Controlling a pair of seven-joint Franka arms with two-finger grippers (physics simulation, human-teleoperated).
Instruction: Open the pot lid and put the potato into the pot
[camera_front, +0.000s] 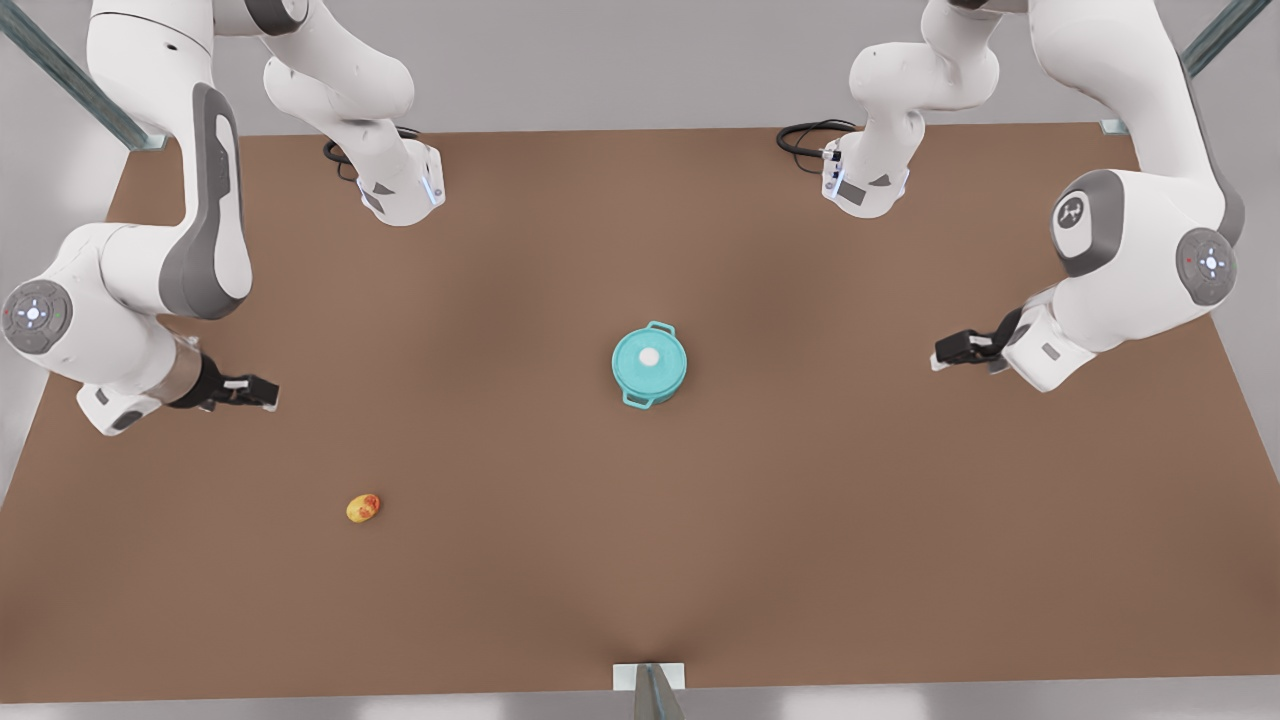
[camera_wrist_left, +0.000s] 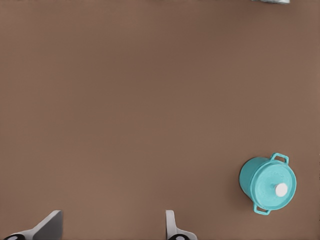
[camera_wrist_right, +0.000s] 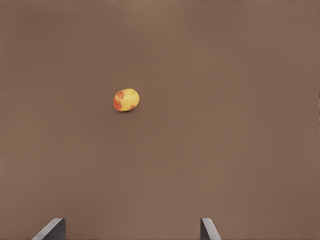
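Lid (camera_front: 650, 357) sits closed on the pot (camera_front: 649, 384), mid-table (camera_front: 800, 550). Potato (camera_front: 363, 508) lies bare on the table, well apart toward the front view's left. Right gripper (camera_front: 262, 392) hangs near the potato, jaws wide, holding nothing. Left gripper (camera_front: 945, 352) hangs at the front view's right, well apart from the pot, jaws wide, holding nothing

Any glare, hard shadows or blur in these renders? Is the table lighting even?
Front view: table unevenly lit, soft darker patches around the pot lid, no hard shadows or glare. Left wrist view: flat light, pot crisp, left end effector open and sharp. Right wrist view: even light, potato in focus with a faint shadow, right end effector open.
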